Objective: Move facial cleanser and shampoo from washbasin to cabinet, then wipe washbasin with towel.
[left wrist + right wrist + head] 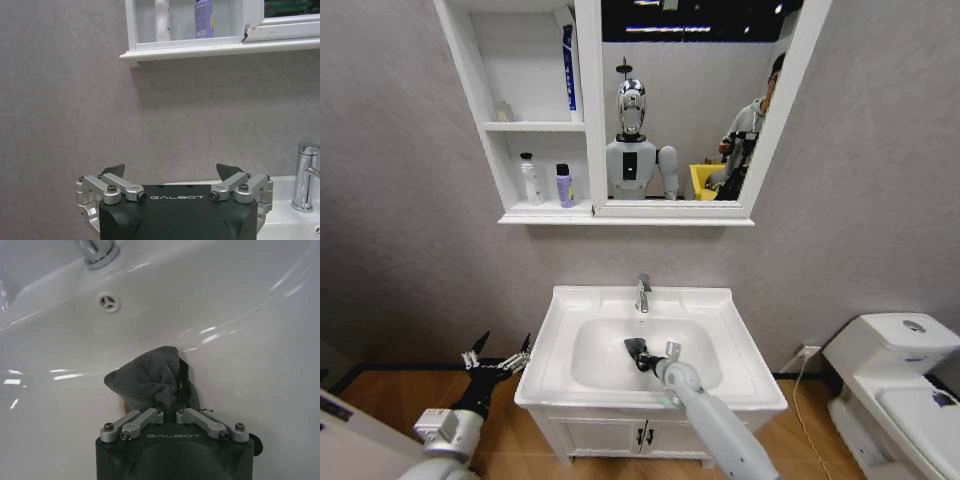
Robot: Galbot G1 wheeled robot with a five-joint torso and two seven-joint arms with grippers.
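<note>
Down in the bowl of the washbasin (740,345) lies the towel (150,377), a dark grey bunched cloth pinched between the closed fingers of the right gripper (169,412), which presses it against the white ceramic near the middle of the bowl, in front of the chrome tap (643,293) and the overflow hole (108,302). Above the basin, on the wall, hangs the cabinet (585,120); its lower shelf compartment holds a white bottle (530,178) and a purple bottle (564,185) standing side by side, and a blue tube (568,66) stands upright in the compartment above. The left gripper (498,352) hovers off the basin's left side, clear of it, its fingers spread apart and empty.
</note>
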